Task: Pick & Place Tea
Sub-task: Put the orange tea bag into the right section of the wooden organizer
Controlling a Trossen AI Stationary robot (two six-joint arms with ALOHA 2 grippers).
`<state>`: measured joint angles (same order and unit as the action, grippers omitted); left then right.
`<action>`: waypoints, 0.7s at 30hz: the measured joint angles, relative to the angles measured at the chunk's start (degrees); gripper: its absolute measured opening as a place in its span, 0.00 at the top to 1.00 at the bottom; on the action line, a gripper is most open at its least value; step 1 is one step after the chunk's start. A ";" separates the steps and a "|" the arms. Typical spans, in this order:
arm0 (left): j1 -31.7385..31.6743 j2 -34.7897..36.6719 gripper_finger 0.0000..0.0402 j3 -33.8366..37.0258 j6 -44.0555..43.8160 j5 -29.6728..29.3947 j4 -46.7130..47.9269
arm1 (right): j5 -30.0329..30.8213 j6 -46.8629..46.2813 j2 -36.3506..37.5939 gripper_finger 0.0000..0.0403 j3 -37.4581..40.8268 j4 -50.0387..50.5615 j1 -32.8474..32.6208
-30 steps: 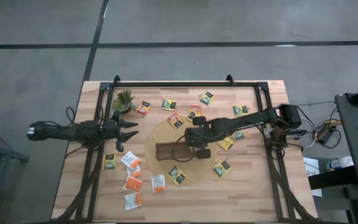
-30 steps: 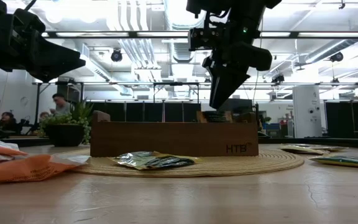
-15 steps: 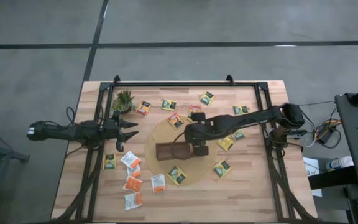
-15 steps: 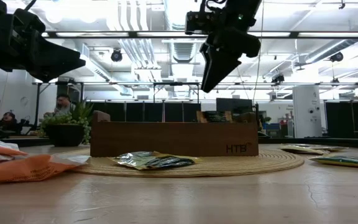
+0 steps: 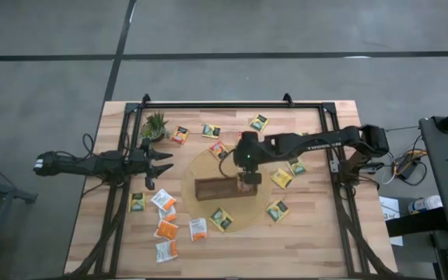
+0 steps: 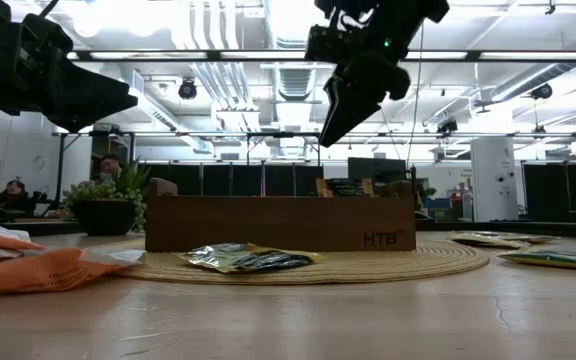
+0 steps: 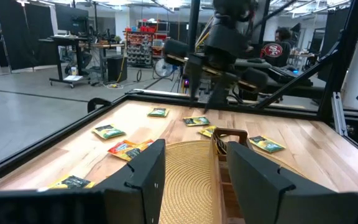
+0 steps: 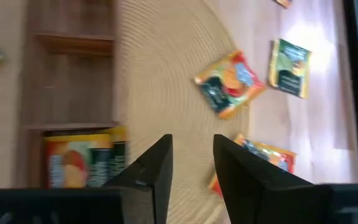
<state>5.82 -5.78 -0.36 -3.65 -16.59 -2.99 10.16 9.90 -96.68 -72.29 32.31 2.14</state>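
The wooden tray (image 5: 218, 189) sits on a round woven mat (image 5: 208, 167) in the middle of the table (image 5: 317, 233). One yellow and orange tea bag (image 8: 82, 160) already lies in an end slot of the tray. The next slots look empty, so the job has only just begun.

The right gripper (image 5: 247, 176) hangs in the air above the right end of the tray. Its fingers (image 8: 152, 168) are a little apart and nothing is between them. I think it has no tea right now and must go get another bag.

Lots of tea is left outside the tray. A yellow and dark bag (image 5: 222, 219) lies on the mat just in front of the tray. Orange and white bags (image 5: 166, 229) lie in a bunch off the mat, to the tray's left and front. More yellow bags (image 5: 277, 210) lie to the tray's right, and others (image 5: 211, 131) lie behind the tray, near the little green plant (image 5: 155, 124).

The left gripper (image 5: 160, 162) waits well to the left of the tray. Its fingers (image 7: 146, 174) are partly open and it holds nothing.
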 joint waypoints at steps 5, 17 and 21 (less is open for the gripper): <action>-0.02 0.00 0.59 0.00 -0.01 -0.01 -0.01 | -0.37 1.79 0.72 0.70 1.58 -1.32 3.79; -0.02 0.00 0.59 0.00 -0.01 -0.01 0.00 | -8.52 6.44 0.96 0.68 2.22 -4.70 13.96; -0.02 0.00 0.59 0.00 0.01 -0.01 0.00 | -9.02 8.36 0.96 0.68 2.25 -7.34 16.11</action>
<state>5.81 -5.78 -0.36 -3.64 -16.60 -2.99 1.14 18.26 -95.72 -70.04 24.97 18.25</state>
